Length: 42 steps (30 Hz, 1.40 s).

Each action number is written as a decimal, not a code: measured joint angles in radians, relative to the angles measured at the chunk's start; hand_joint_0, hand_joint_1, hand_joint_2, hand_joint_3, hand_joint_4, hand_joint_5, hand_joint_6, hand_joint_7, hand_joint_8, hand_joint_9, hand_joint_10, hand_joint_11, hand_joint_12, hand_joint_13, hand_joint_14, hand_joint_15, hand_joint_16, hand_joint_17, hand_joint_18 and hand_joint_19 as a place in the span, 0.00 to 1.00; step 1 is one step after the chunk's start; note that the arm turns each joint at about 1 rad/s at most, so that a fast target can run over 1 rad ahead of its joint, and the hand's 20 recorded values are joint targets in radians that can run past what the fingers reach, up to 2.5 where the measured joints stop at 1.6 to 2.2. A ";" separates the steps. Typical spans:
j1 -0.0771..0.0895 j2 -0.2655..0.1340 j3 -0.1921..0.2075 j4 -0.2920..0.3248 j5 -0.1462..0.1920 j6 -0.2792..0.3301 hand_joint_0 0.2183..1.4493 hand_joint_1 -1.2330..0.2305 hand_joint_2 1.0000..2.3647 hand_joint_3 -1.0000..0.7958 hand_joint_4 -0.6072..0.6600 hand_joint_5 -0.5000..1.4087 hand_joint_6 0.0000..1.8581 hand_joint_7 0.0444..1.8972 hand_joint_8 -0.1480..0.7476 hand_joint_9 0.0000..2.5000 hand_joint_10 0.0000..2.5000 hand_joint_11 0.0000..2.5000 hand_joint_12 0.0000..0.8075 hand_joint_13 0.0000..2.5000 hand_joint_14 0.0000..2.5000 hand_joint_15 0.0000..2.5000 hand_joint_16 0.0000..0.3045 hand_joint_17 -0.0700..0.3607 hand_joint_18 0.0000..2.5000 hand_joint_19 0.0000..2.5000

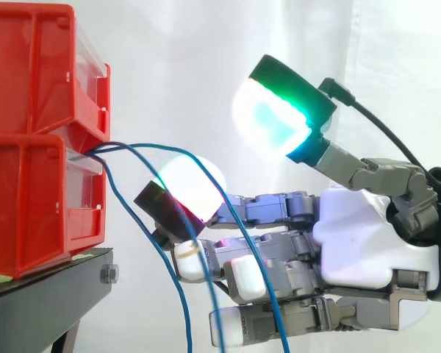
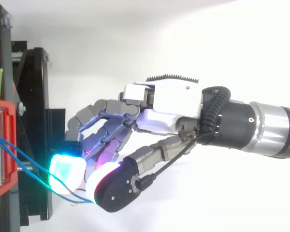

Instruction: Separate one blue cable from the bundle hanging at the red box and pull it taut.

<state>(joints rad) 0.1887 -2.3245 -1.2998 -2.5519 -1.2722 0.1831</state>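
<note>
Blue thin cables (image 1: 117, 145) hung from the stacked red plastic bins (image 1: 29, 184), falling steeply past the fingertips. The robot hand (image 1: 360, 235) reached level toward them from the right, fingers bent, thumb raised apart, gripping nothing.

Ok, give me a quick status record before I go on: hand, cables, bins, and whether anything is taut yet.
hand: open, extended from the right toward the cables
pads: green-glowing pad raised well apart from the white-glowing pad
blue cables: three, coming out between the stacked red bins
inner cable: drops just left of the white-glowing pad
outer cable: arcs across the hand in the side view, then falls
held: no cable seen pinched
taut: no, all hang in slack curves
support: bins on black stand
</note>
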 measured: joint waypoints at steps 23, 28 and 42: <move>-0.001 -0.023 -0.003 0.015 -0.008 0.010 0.30 0.40 0.00 0.28 0.64 0.14 0.44 0.41 0.54 0.28 0.00 0.20 0.54 0.52 0.01 0.13 0.15 0.41 0.30 0.15; 0.000 -0.043 -0.003 0.038 -0.007 0.047 0.30 0.40 0.00 0.28 0.64 0.14 0.44 0.41 0.55 0.28 0.00 0.19 0.56 0.49 0.00 0.07 0.15 0.40 0.30 0.13; 0.001 -0.045 -0.003 0.039 -0.009 0.063 0.30 0.40 0.00 0.28 0.64 0.14 0.44 0.41 0.53 0.24 0.00 0.18 0.53 0.33 0.00 0.07 0.17 0.43 0.26 0.14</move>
<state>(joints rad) 0.1895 -2.3700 -1.3027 -2.5133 -1.2808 0.2461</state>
